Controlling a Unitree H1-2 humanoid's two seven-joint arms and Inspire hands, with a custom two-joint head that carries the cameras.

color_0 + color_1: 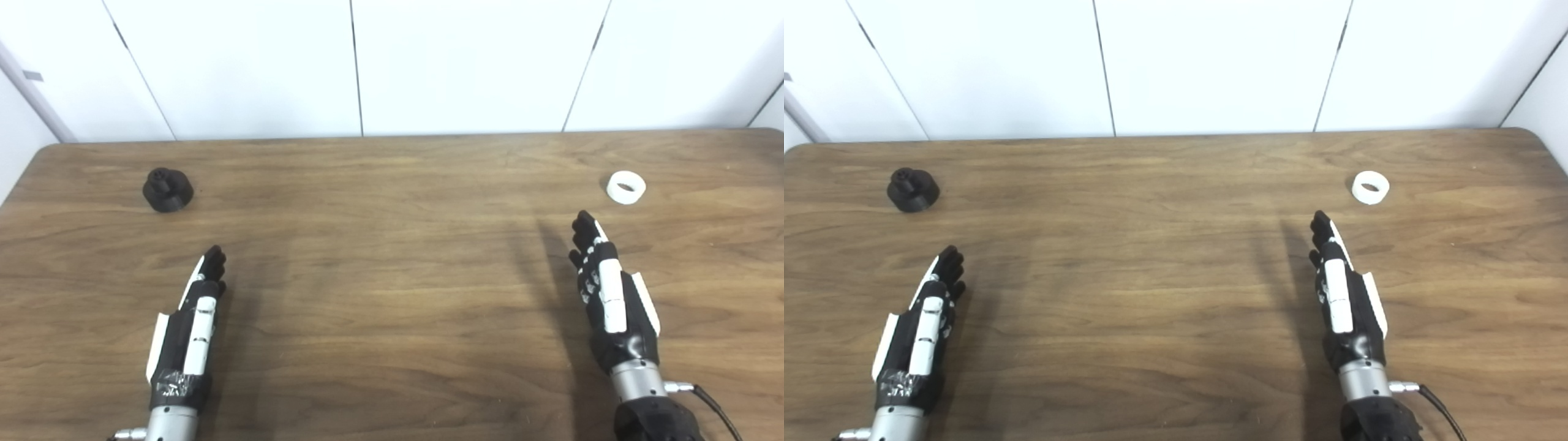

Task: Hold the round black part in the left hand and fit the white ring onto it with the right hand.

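The round black part (168, 190) stands on the wooden table (392, 257) at the far left. The white ring (626, 187) lies on the table at the far right. My left hand (193, 318) is open and empty, fingers stretched forward, well short of the black part and a little to its right. My right hand (606, 288) is open and empty, fingers stretched forward, its fingertips a short way in front of the white ring and slightly to its left. The same layout shows in the right eye view, with the black part (912, 190) and the ring (1370, 187).
White wall panels (392, 61) stand right behind the table's far edge. A cable (713, 407) runs from my right wrist. The table's left far corner is rounded.
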